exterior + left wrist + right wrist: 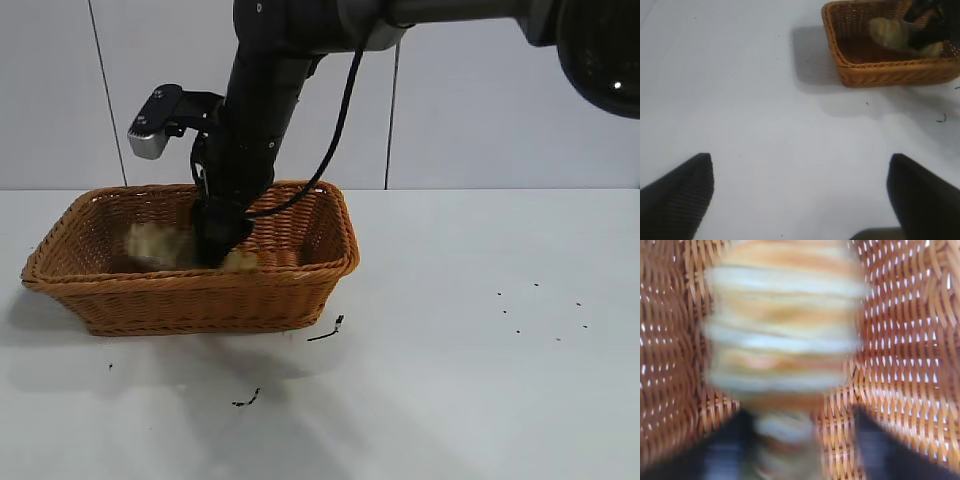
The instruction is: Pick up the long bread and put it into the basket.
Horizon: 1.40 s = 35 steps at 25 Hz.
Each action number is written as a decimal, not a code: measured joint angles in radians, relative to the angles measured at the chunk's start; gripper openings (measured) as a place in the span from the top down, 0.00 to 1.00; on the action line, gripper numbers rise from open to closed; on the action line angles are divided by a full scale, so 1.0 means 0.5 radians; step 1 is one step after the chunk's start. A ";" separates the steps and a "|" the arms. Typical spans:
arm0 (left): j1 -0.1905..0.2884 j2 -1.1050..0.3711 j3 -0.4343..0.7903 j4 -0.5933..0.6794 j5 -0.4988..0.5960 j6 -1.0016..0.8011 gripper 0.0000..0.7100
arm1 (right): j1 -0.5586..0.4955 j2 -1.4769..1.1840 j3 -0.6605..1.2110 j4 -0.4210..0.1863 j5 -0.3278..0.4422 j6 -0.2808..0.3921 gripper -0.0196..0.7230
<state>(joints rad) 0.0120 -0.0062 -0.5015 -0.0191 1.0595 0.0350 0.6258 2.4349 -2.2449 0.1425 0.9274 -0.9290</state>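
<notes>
One arm is doing the work as I watch: my right gripper is plunged down inside the basket, its wrist reaching in from above over the far rim. The long bread is tilted between the woven walls, its left end still raised off the basket floor, with most of its length stretching away from the gripper toward the basket's left end and a paler tip showing just on the other side of the fingers. In the right wrist view the long bread fills the space right ahead of the fingers, its ridges crossing the frame, so its long axis runs straight out from the jaws, not across them. The two dark fingers sit on either side of the loaf's near end with bread between them; they look parted, more straddling than squeezing, though the smeared picture makes me unsure whether they touch it at all. My judgement is that the loaf is nearly delivered, and what matters next is lifting straight up so neither finger drags it along its length. My left gripper hangs spread wide over bare table, well apart from the basket
</notes>
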 joint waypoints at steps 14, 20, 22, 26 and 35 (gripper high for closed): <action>0.000 0.000 0.000 0.000 0.000 0.000 0.02 | 0.000 -0.353 0.000 0.004 0.020 0.441 0.05; 0.000 0.000 0.000 0.000 0.000 0.000 0.02 | -0.002 -0.392 0.000 -0.039 0.111 0.993 0.05; 0.000 0.000 0.000 0.000 0.000 0.000 0.02 | -0.020 -0.392 0.000 -0.113 0.188 1.178 0.05; 0.000 0.000 0.000 0.000 0.000 0.000 0.02 | -0.170 -0.392 0.000 -0.220 0.245 1.466 0.05; 0.000 0.000 0.000 0.000 0.000 0.000 0.02 | -0.731 -0.392 0.000 -0.242 0.389 1.685 0.05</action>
<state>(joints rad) 0.0120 -0.0062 -0.5015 -0.0191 1.0595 0.0350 0.2601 2.2388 -2.2449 0.0215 1.1220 -0.0862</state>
